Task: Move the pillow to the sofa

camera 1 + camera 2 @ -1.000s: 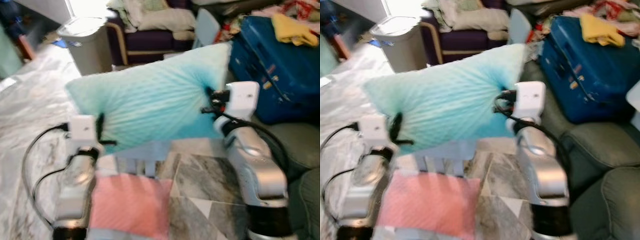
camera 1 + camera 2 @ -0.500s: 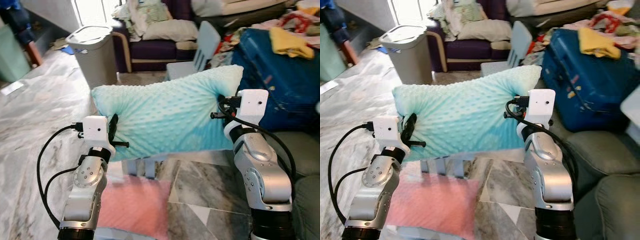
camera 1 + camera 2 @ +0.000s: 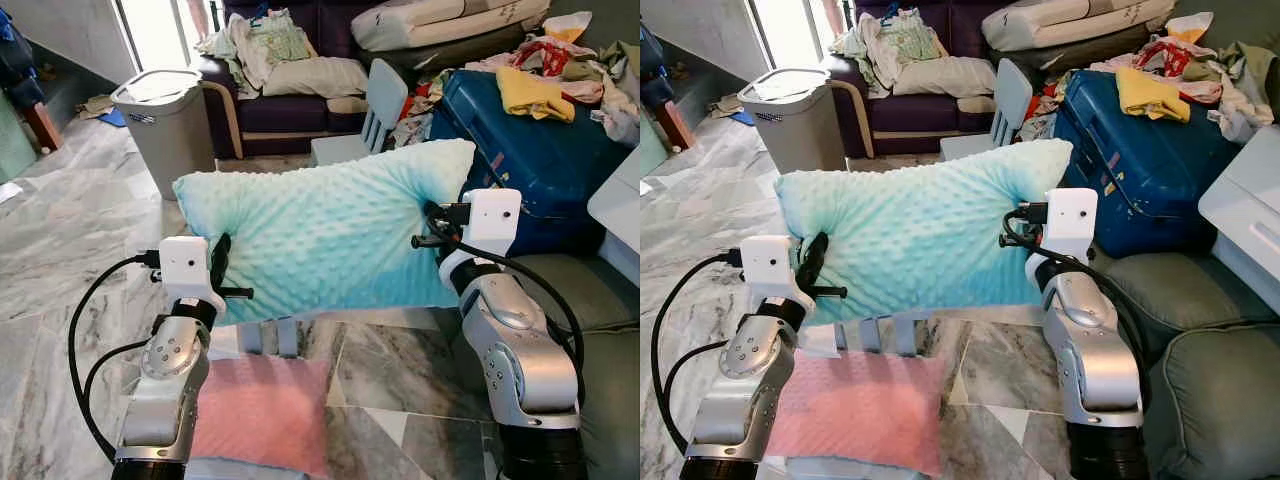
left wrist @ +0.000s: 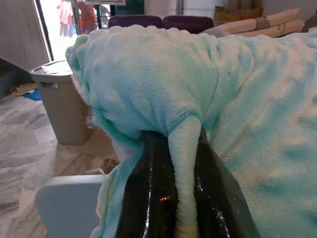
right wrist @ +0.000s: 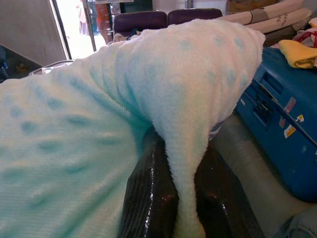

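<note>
The mint pillow (image 3: 330,235) was held aloft, pinched at each end by left gripper (image 4: 173,198) and right gripper (image 5: 185,198); level, even carrying toward the presumably green sofa (image 3: 1200,390) was advised.

a cluttered home living room: purple sofa (image 3: 300,105) heaped with laundry (image 3: 262,45), marble floor (image 3: 60,250), blue suitcase (image 3: 530,160).
</note>
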{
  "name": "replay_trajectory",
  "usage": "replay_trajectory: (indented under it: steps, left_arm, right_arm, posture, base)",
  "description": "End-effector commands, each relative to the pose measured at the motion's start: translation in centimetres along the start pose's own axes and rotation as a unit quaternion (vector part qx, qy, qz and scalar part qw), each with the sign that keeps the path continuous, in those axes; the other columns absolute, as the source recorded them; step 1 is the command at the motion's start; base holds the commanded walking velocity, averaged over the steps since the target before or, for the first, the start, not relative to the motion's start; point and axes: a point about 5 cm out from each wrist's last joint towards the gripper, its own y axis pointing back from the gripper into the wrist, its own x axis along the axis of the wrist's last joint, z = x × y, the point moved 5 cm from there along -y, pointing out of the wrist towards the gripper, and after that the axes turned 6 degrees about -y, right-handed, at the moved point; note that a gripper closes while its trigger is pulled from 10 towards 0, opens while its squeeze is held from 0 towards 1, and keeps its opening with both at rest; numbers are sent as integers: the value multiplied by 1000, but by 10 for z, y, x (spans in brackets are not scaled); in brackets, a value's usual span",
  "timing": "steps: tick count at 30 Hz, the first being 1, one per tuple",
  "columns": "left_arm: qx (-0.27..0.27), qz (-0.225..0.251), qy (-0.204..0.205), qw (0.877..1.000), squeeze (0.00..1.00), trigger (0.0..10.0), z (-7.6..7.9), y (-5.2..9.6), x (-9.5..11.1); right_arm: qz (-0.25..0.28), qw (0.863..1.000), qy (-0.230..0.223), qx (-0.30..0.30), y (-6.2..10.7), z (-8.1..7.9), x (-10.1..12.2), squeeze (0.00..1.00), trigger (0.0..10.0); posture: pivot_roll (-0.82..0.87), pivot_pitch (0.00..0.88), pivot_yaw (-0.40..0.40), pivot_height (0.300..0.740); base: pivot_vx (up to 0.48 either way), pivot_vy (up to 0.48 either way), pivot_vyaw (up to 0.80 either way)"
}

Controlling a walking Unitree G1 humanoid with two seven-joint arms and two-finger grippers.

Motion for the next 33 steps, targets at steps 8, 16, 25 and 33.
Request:
replay_trajectory:
  steps: [8,16,25,33]
  left_arm:
    - [1,0,6,1000,0,10000,-2,1,3]
    - [-9,2,9,1000,0,10000,1,1,3]
    - [-8,-3,10,1000,0,10000,1,1,2]
    - [-7,-6,12,1000,0,10000,1,2,0]
  right_arm:
    - [7,1000,-7,22,3,-9,5,0,10000]
    - [3,1000,-5,25,3,-9,5,0,10000]
    - [0,1000,-6,27,4,-10,4,0,10000]
    - [-1,1000,-5,28,4,-10,3,0,10000]
  posture:
    - [-44,0,26,740]
    - [-44,0,20,740]
    - [-45,0,19,740]
    - [-46,0,19,740]
  base:
    - [0,0,0]
    - [0,0,0]
    - [0,0,0]
    - [-153,0,0]
